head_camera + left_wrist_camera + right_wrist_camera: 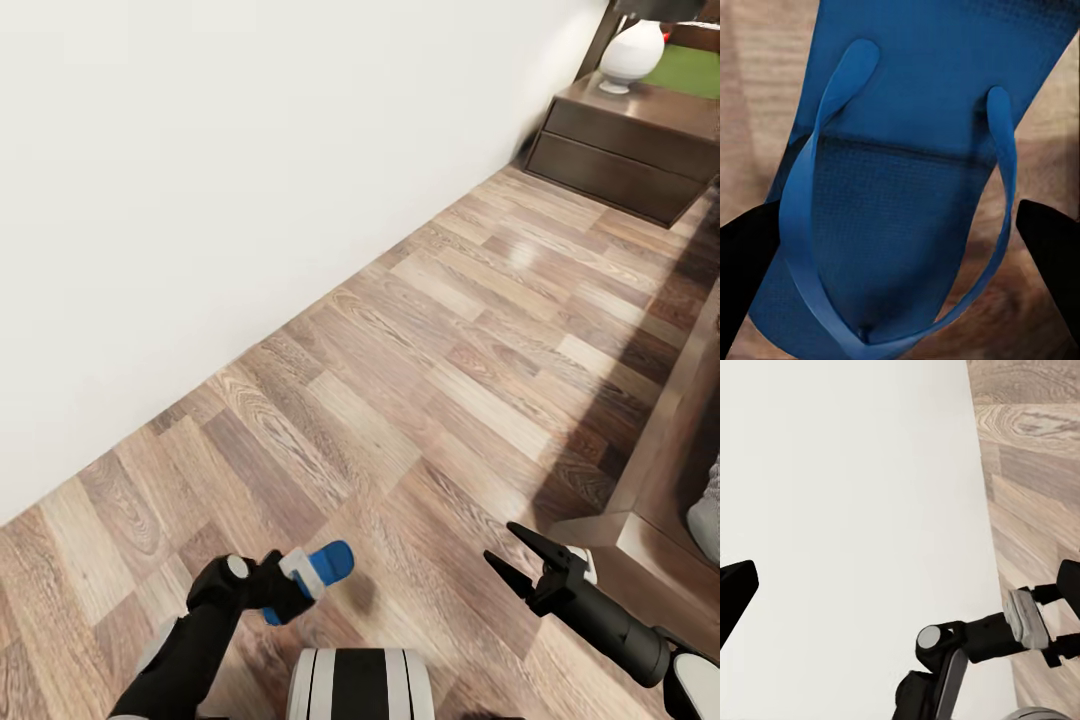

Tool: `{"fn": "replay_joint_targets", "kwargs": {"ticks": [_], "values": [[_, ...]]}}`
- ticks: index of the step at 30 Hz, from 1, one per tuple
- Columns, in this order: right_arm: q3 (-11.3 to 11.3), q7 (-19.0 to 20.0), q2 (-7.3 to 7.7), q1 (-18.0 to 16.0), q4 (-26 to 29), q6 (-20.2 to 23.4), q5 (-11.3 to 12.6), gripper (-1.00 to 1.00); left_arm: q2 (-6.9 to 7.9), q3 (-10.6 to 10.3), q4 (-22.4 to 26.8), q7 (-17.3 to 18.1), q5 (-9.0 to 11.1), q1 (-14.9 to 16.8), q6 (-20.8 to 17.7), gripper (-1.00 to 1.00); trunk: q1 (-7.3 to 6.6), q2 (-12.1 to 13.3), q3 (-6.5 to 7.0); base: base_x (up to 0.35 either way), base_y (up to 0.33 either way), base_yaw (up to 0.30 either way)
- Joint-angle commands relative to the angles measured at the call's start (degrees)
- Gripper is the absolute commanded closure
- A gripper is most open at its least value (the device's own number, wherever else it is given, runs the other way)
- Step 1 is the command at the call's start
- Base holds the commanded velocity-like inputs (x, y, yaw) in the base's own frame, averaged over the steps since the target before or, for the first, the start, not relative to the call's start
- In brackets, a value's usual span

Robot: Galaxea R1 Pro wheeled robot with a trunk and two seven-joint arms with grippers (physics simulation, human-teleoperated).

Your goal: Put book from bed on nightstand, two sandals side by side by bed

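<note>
Black and two-fingered, the left gripper (pixel 290 590) sits low in the head view, closed on a bright blue flat sandal (pixel 318 570) whose rounded end sticks out past the fingers above the striped brown wood-plank floor (pixel 420 380). From the left wrist camera, the sandal (pixel 915 172) fills most of the frame, sole and blue-looking straps facing the lens, with a dark fingertip (pixel 750 255) at either edge of it.

To the right, the right gripper (pixel 515 560) hangs over the floor with its two pointed fingers spread apart and nothing between them. Just beside it, the corner of the dark brown wood platform base of the bed (pixel 660 520) enters from the right edge.

Along the left runs a plain white wall (pixel 200 200). At its far end stands a dark brown cabinet (pixel 625 150) with a white rounded lamp base (pixel 632 55) on top.
</note>
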State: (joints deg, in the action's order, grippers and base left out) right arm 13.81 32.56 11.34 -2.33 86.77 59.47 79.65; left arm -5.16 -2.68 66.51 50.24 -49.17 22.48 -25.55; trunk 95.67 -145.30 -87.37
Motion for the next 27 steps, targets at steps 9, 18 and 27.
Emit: {"fn": "replay_joint_targets", "kwargs": {"ticks": [9, 18, 27], "values": [[-0.01, 0.14, -0.01, -0.04, -0.08, 0.14, -0.79, -1.0, 0.12, 8.0, 0.29, 1.63, 20.39, -0.22, 0.4, 1.0, -0.03, 0.0, 0.19, 0.0, 0.0, 0.0], [-0.01, 0.12, 0.07, -0.03, -0.18, 0.15, -1.02, -1.0, 0.04, 11.74, 0.7, 2.79, 25.84, -0.39, 0.1, 1.0, -0.06, 0.02, 0.42, 0.0, 0.0, 0.0], [-0.01, 0.18, 0.06, -0.04, -0.13, 0.19, -11.16, -1.0, 0.46, 16.98, 0.9, 3.09, 29.0, -0.42, -3.03, 1.0, -0.29, 0.14, 2.41, 0.0, 0.0, 0.0]]}}
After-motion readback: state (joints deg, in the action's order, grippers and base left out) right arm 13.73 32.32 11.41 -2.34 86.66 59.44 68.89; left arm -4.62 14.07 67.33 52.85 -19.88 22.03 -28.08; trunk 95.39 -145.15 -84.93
